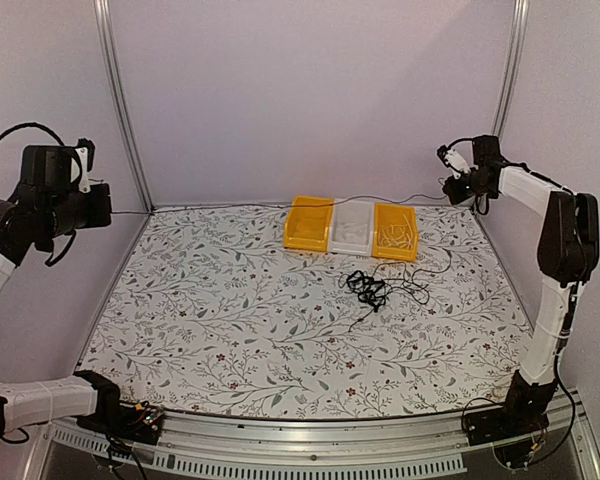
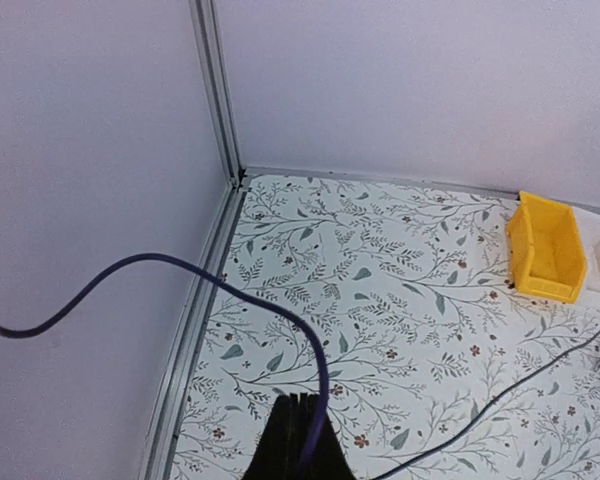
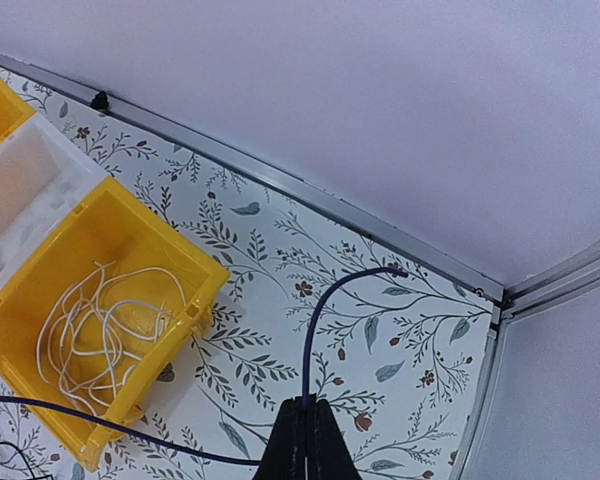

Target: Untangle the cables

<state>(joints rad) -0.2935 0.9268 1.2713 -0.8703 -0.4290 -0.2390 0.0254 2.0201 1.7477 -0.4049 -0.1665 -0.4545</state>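
Left claw [image 2: 302, 425]: fingers together, clamped on a thin dark strand [image 2: 230, 292]. One short end arcs up and out to the left past the fingertips and hangs free against the left wall. The longer part leaves the claw low and runs off to the right above the desk [image 2: 380, 300]. This claw is held high, off the desk's left edge toward the far-left corner. Right claw [image 3: 305, 425]: fingers likewise together, pinching a thin dark strand. A short free end curves up above the fingertips, and the long part runs away to the left, crossing the wrist view over the lower part of the right yellow bin [image 3: 170, 232]. This claw is raised over the far-right corner. From overhead, a fine dark line spans the far edge from one claw toward the other, lifted off the desk; behind the bins it is too thin to follow with certainty. The remaining cables [image 1: 370, 288] are a small black knotted clump lying on the floral-patterned desk right of centre, just nearer than the bins, with loose loops trailing toward the right edge. Three bins sit in a row near the far edge, side by side: left yellow bin [image 1: 308, 240], clear bin [image 1: 350, 245], then the right yellow bin. The last holds a loose nest of white wires [image 3: 100, 330].
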